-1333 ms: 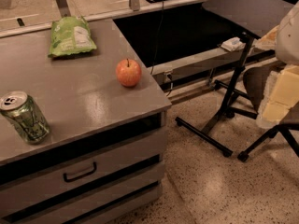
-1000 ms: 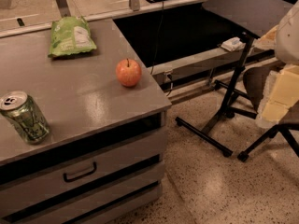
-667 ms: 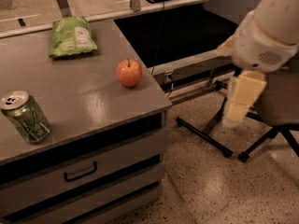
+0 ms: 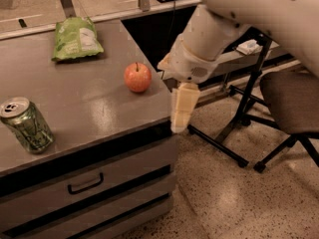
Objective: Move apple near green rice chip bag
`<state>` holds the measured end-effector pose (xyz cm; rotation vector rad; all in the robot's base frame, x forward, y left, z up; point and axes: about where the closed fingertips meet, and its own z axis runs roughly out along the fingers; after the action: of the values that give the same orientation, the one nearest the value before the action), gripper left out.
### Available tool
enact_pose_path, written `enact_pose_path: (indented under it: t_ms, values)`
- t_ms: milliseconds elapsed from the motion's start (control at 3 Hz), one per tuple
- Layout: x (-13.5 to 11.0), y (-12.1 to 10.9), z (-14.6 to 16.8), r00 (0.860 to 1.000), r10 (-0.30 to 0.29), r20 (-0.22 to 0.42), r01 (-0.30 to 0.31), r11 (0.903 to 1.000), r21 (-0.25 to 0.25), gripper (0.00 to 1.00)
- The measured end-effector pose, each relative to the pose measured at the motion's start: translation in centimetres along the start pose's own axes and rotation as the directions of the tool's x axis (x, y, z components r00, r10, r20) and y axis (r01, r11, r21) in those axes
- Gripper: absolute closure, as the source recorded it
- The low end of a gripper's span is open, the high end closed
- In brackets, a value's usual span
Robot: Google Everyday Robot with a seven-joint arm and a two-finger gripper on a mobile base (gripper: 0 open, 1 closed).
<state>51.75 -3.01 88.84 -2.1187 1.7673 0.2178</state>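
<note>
Your gripper (image 4: 179,125) has swung in beside the counter (image 4: 75,101) corner, empty. The apple (image 4: 137,77) sits up-left of it. Your gripper is fully open.

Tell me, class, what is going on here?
A robot arm's end effector hangs at the right edge of the grey counter, just right of the round red-orange apple, not touching it. The apple rests near that edge, apart from the light green crinkled chip bag at the back. A green metal can stands front-left.

Red-orange apple (image 4: 137,77), yellowish patches. Pale green rice chip bag (image 4: 76,38), white panel. Green can (image 4: 26,125), silver top. Grey countertop (image 4: 79,101). Cream gripper (image 4: 179,125) beside countertop's right edge. Speckled floor (image 4: 224,198).
</note>
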Motion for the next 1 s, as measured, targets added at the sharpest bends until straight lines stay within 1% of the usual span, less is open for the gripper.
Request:
enact_pose_path:
  t_ms: [333,667,1000]
  values:
    - [-0.7,-0.7,1.3,1.0,-0.016,0.018,0.016,0.9998,-0.012,0.0]
    - [-0.6,-0.7,0.9,0.998,-0.012,0.053,0.01,0.9993,0.035,0.0]
    - [1.5,-3.2,-1.2,0.986,0.0,0.168,-0.033,0.9799,0.197,0.0]
